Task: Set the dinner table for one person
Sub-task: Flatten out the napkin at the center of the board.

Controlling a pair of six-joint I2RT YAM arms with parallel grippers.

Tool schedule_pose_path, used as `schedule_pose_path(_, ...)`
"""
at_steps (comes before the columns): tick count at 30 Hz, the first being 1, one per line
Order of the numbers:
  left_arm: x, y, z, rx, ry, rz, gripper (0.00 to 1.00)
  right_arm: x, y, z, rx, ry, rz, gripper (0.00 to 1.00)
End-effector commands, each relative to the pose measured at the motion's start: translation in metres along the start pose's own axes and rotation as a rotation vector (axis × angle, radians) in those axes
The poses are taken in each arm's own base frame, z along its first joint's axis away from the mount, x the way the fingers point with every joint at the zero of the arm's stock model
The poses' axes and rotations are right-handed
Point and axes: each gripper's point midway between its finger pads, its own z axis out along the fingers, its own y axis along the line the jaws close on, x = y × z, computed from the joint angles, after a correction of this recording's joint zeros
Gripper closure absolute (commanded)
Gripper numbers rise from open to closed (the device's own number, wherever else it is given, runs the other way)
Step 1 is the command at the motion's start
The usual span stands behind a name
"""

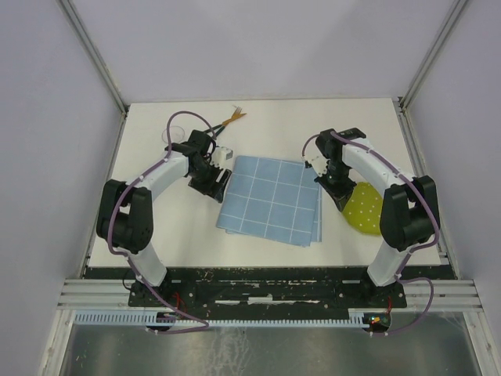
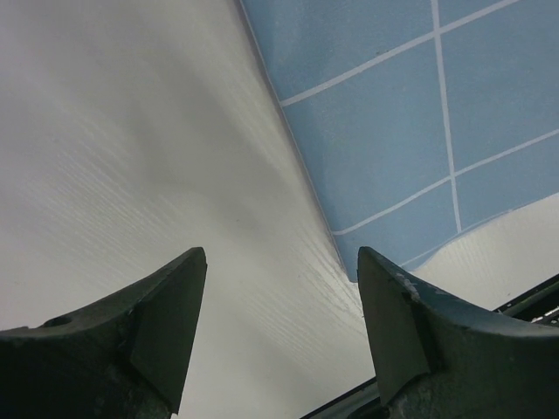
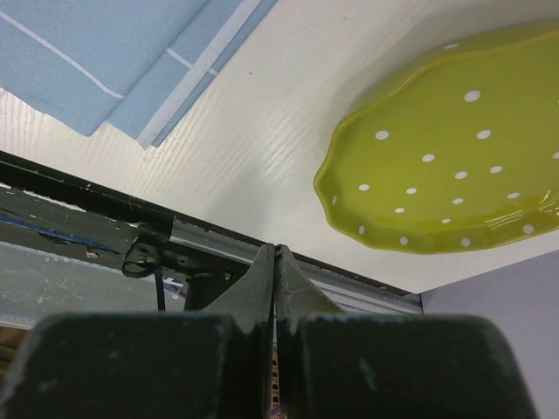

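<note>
The off-white dinner table [image 1: 313, 117] carries a light-blue gridded cloth [image 1: 270, 200] lying flat in its middle. My left gripper [image 1: 210, 182] hovers just off the cloth's left edge. In the left wrist view its jaws [image 2: 279, 255] stand open over bare tabletop [image 2: 131, 131] with nothing between them, and the cloth [image 2: 419, 113] is at the upper right. A green white-dotted plate [image 1: 364, 207] rests right of the cloth. My right gripper [image 1: 333, 184] is between cloth and plate; it is shut and empty [image 3: 275, 249], with the plate [image 3: 445, 157] ahead to the right.
Cutlery with orange and dark parts [image 1: 231, 120] lies at the back of the table, behind the left arm. A layered corner of the cloth [image 3: 113, 52] shows in the right wrist view. Grey walls close the table on three sides, and a black rail [image 1: 266, 286] runs along the near edge.
</note>
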Motion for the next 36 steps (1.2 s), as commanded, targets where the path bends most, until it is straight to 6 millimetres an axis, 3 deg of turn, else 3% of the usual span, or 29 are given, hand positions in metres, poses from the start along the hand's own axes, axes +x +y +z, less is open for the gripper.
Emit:
schedule_pose_path(1, -0.013, -0.016, -0.003, 0.079, -0.031, -0.042, 0.24, 0.001, 0.001, -0.005, -0.007, -0.014, -0.003, 0.98)
schedule_pose_path(6, -0.009, -0.023, 0.003, 0.117, -0.010, -0.074, 0.25, 0.001, -0.002, -0.005, 0.003, -0.009, -0.002, 0.98)
schedule_pose_path(22, 0.030, -0.045, 0.024, 0.245, 0.109, -0.147, 0.28, 0.007, -0.008, -0.008, 0.025, -0.010, 0.011, 0.98)
schedule_pose_path(36, 0.039, -0.058, 0.045, 0.339, 0.175, -0.180, 0.31, 0.011, -0.016, -0.010, 0.041, -0.017, 0.037, 0.98)
